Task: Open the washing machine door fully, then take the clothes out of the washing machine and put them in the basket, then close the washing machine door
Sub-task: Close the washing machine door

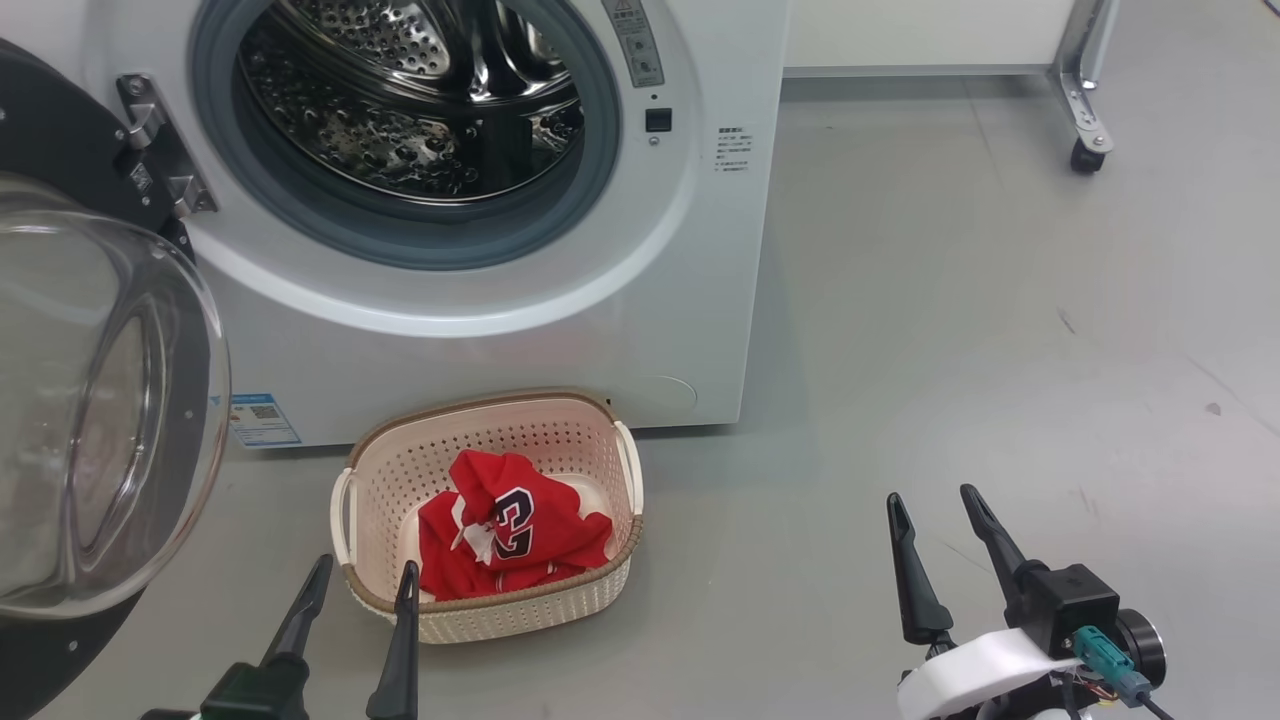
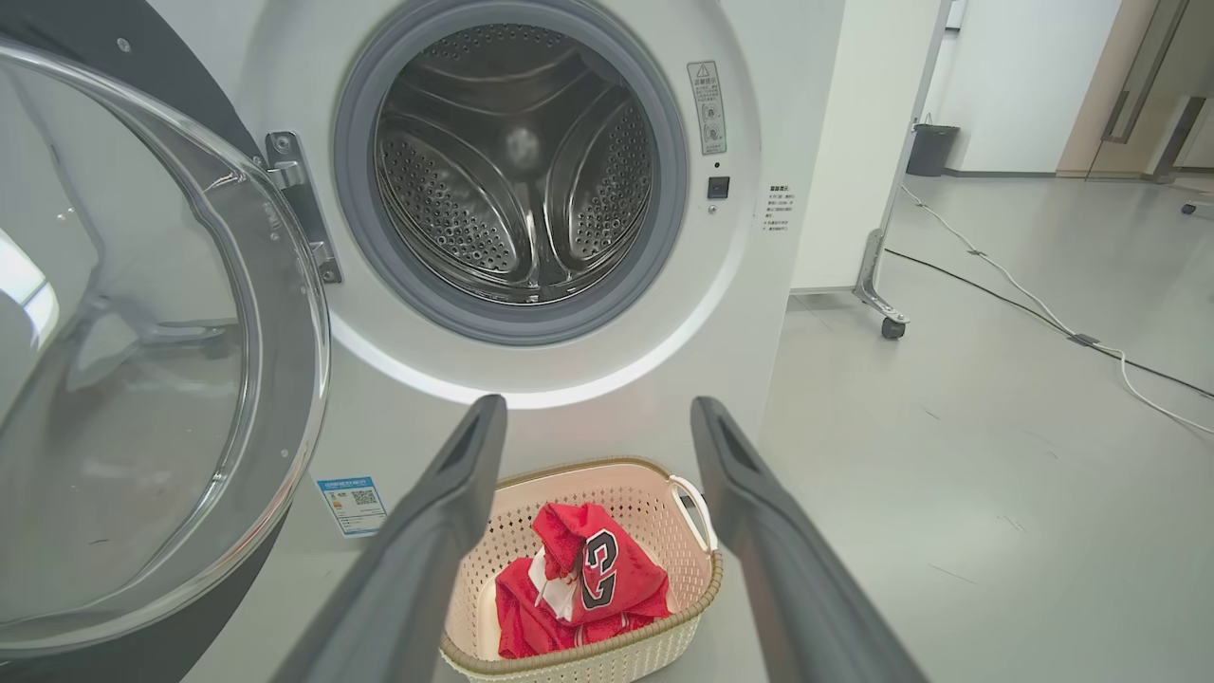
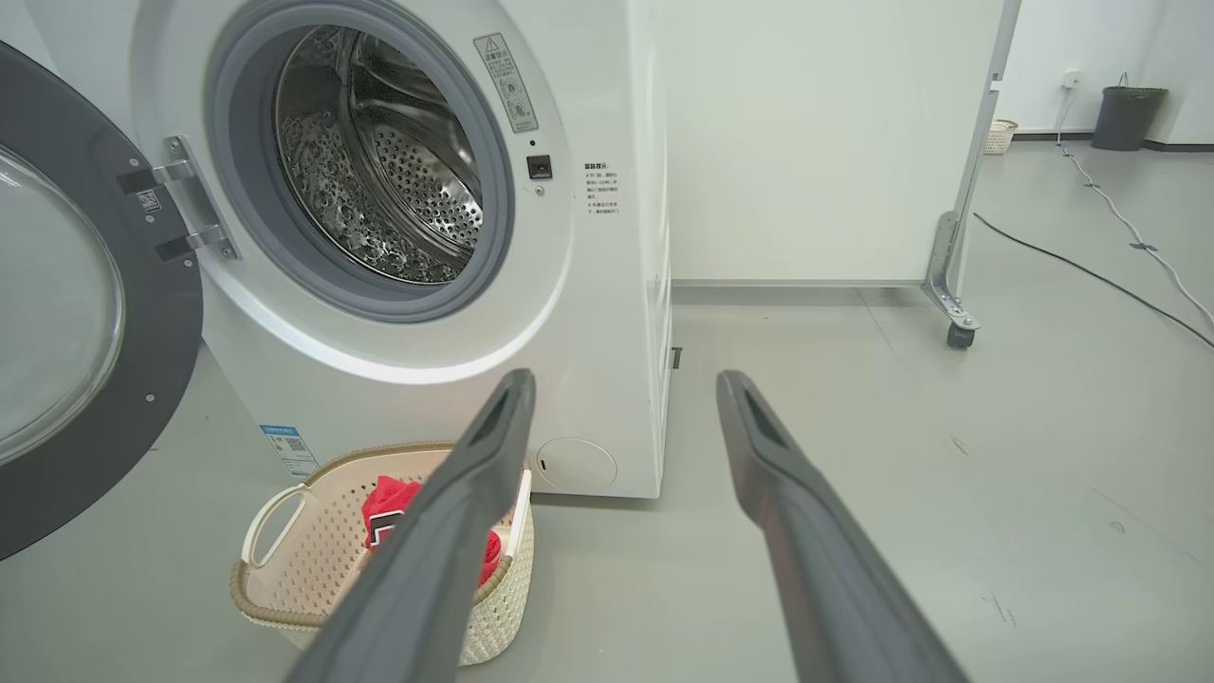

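The white washing machine stands with its steel drum bare. Its black-framed glass door is swung wide to the left. On the floor in front sits the cream basket, and the red clothes with a navy number lie inside it. My left gripper is open at the basket's near rim, holding nothing. My right gripper is open over bare floor to the basket's right.
A white panel on a metal leg with a caster stands to the right of the machine. Cables run across the grey floor farther right, and a dark bin stands by the far wall.
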Robot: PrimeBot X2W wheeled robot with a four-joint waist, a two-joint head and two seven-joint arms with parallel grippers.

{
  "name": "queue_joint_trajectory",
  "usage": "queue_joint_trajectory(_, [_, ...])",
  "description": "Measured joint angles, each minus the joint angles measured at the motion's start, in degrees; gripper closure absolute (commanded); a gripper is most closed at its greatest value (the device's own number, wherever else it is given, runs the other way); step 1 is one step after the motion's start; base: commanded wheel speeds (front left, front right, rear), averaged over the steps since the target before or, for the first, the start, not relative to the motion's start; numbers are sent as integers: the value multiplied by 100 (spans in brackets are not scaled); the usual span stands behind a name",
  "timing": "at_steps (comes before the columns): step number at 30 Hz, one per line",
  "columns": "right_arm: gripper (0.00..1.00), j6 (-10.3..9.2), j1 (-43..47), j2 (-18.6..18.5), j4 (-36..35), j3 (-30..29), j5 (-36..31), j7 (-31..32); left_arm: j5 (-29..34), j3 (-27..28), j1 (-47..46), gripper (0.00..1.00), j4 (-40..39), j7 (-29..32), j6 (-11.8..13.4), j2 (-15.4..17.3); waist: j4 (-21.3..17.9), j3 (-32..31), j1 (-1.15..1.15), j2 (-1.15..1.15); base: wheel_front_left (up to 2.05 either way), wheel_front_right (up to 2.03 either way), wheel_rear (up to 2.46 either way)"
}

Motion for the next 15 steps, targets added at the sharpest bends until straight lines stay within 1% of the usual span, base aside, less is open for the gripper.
queue_joint_trajectory(7, [0,-2,3,-11,-63,-51,-20,0,1,-4,-7,0,-3,20,2,-8,259,14,0,0,0,0,0])
queue_joint_trajectory(15, [0,-2,3,-45,-123,-60,-43,0,-10,51,-20,0,-60,-62,70,-53,722,52,0,0,0,0,0])
